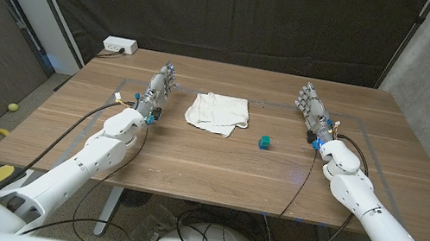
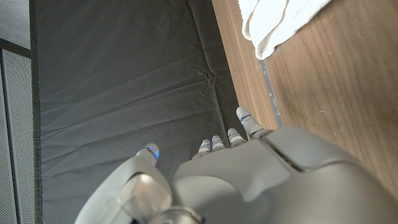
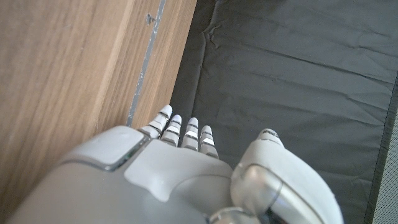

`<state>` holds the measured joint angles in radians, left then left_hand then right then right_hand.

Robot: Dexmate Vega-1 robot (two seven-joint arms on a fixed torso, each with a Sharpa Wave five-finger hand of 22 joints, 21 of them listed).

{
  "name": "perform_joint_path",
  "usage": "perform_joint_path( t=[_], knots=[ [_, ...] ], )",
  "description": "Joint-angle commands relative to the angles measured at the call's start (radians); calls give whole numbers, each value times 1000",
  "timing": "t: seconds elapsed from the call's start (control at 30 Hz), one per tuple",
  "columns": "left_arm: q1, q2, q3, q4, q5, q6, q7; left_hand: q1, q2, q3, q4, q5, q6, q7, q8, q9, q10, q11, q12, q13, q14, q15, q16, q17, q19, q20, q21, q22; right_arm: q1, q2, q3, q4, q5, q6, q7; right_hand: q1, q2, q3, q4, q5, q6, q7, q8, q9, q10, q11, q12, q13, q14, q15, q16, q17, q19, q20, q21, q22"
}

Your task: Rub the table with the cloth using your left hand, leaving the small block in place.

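Note:
A crumpled white cloth (image 1: 218, 111) lies on the wooden table (image 1: 216, 165) at the middle back. A small teal block (image 1: 265, 142) sits just right of it, apart from the cloth. My left hand (image 1: 159, 87) stands left of the cloth with its fingers straight and apart, holding nothing. My right hand (image 1: 313, 109) stands to the right of the block, fingers extended, also holding nothing. In the left wrist view the palm of my left hand (image 2: 249, 180) shows, with a corner of the cloth (image 2: 273, 22) beyond it. The right wrist view has my right hand (image 3: 168, 180) over bare wood.
A white power strip (image 1: 120, 47) sits at the table's back left corner. Thin tape lines (image 1: 355, 122) mark a rectangle on the tabletop. A dark curtain (image 1: 242, 11) hangs behind the table. Cables run along both arms.

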<state>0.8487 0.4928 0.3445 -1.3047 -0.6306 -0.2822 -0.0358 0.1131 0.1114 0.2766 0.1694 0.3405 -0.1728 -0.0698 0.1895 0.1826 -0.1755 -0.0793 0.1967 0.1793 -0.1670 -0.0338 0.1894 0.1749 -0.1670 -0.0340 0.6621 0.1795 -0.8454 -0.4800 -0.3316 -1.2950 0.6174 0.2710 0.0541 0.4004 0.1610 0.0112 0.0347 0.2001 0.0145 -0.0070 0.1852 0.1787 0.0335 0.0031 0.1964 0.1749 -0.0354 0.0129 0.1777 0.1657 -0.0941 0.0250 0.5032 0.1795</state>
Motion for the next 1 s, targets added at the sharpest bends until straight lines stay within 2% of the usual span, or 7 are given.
perform_joint_path(
  t=[0.03, 0.1, 0.2, 0.3, 0.43, 0.8, 1.0],
  knots=[
    [23, -49, -60, -3, 54, 4, -8, 22, 45, 32, -11, -10, -241, -33, 18, 6, -144, -3, 27, 5, -4, 14, 70, 12, -66, 99, 50, 5, -19, 74, 98, 0, -81, -48, 53, -1, -1, 9, 7, -5, 0, -2, 4, 3, 42, 18, 18, 7, 89, 41, 35, 10, 48, 24, 16, 9],
    [26, -60, -70, 0, 69, -5, -2, 33, 43, 43, -12, -16, -222, -38, 22, 8, -20, 33, 63, 15, 115, 30, 92, 19, 14, 104, 73, 9, -22, 83, 109, -5, -99, -56, 56, -19, 4, 21, 22, -10, -2, -1, 7, 4, 117, 49, 44, 14, 216, 57, 71, 22, 96, 37, 30, 16],
    [27, -73, -80, 8, 89, -18, 0, 38, 38, 49, -13, -22, -145, -36, 44, 12, 131, 42, 124, 32, 173, 22, 95, 29, 39, 96, 78, 10, -25, 92, 124, -11, -118, -68, 65, -20, 2, 30, 23, -11, 18, -5, 15, 5, 157, 61, 58, 17, 226, 37, 67, 27, 109, 41, 34, 19],
    [25, -82, -89, 16, 95, -20, -12, 54, 28, 55, -23, -25, -146, -50, 35, 12, 78, 35, 104, 37, 112, 12, 52, 28, -10, 99, 52, 8, -27, 103, 138, -10, -128, -75, 78, -8, -8, 42, 13, -12, 27, -8, 15, 6, 115, 51, 37, 18, 145, 20, 23, 23, 76, 45, 17, 19],
    [21, -91, -98, 25, 106, -24, -22, 68, 14, 53, -31, -30, -163, -65, 21, 11, 2, 20, 59, 30, 24, 11, 9, 24, -52, 88, 26, 7, -30, 117, 152, -9, -141, -78, 85, -4, -11, 47, 8, -13, 26, -14, 13, 6, 86, 43, 24, 17, 121, 20, 12, 21, 65, 46, 9, 18],
    [39, -85, -109, -27, 233, 4, 108, 99, -62, 27, -71, -38, -93, -77, 44, 10, 37, 12, 57, 24, 45, -1, 16, 17, -45, 62, 16, 7, -33, 143, 168, -3, -165, -87, 102, -1, -12, 51, 6, -13, 23, -19, 11, 6, 82, 40, 21, 16, 119, 34, 11, 19, 59, 49, 5, 17],
    [42, -80, -111, -38, 278, 4, 132, 108, -70, 25, -79, -38, -88, -77, 44, 9, 41, 11, 56, 23, 46, -3, 15, 16, -43, 54, 14, 7, -31, 150, 176, 0, -169, -88, 107, 1, -12, 53, 4, -14, 23, -19, 11, 6, 85, 40, 22, 16, 118, 36, 11, 19, 57, 50, 3, 17]
  ],
)
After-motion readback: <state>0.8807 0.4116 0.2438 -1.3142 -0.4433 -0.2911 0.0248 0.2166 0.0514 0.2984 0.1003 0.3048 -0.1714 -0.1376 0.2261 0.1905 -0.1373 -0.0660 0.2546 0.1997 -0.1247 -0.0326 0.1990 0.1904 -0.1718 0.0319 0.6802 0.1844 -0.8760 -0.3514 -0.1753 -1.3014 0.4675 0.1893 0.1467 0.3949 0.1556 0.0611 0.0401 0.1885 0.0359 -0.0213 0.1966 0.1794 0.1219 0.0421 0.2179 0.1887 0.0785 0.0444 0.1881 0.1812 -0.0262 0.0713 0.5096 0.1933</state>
